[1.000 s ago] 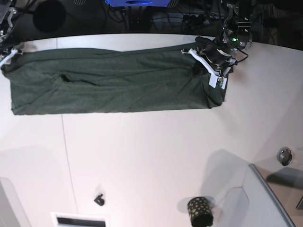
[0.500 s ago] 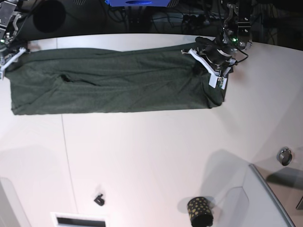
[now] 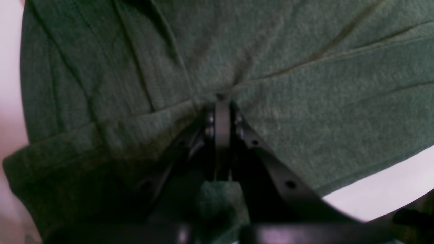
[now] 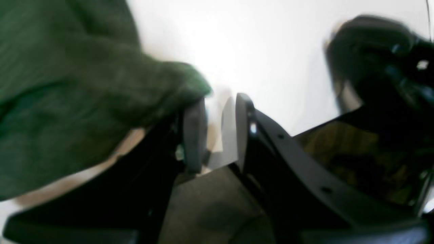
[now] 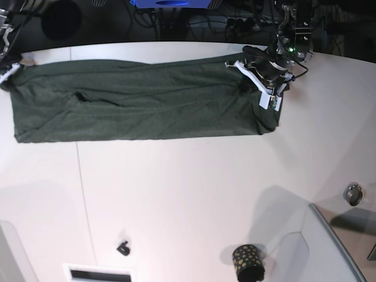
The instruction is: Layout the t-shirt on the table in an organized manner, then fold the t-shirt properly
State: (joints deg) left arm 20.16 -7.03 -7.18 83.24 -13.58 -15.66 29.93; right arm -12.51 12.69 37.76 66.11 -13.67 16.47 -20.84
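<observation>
Right claw [image 4: 213, 135] closing at t-shirt's edge, left claw [image 3: 220, 101] clamped

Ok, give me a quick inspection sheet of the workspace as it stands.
Surface: white table, thin seam lines, mostly bare.
Job's things: dark green t-shirt lying along the far edge as a long folded band, slightly wrinkled.
Clutter: black gold-dotted cup, small black piece, metal ring, grey raised panel.
Grippers: left gripper shut on the t-shirt's end; right gripper beside the other end, jaws apart, nothing between them.
Cables: dark tangle behind the table.
Surroundings: dark, blue object at the far side.
</observation>
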